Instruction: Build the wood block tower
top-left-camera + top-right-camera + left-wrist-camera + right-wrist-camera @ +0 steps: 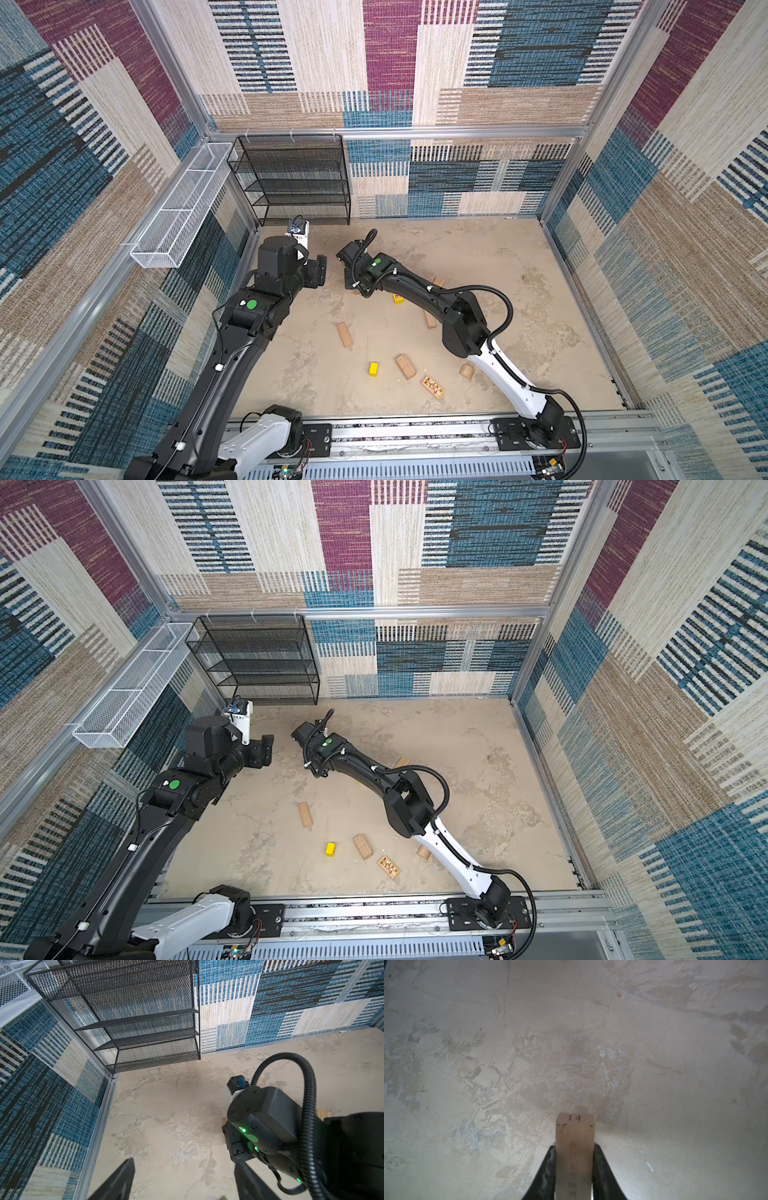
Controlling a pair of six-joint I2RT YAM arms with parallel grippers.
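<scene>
Clenched right gripper point(574, 1147) on a tan block point(575, 1159), numbered end jutting ahead over table point(571, 1043), likely to found the tower, with left gripper point(185, 1161) spread empty alongside.

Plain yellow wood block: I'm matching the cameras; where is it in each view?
Both top views: plain yellow wood block lies near the front, left of a tan oblong wood block.
Left wrist: absent.
Right wrist: absent.
Shared landmark: black wire-mesh shelf, except in right wrist.
</scene>
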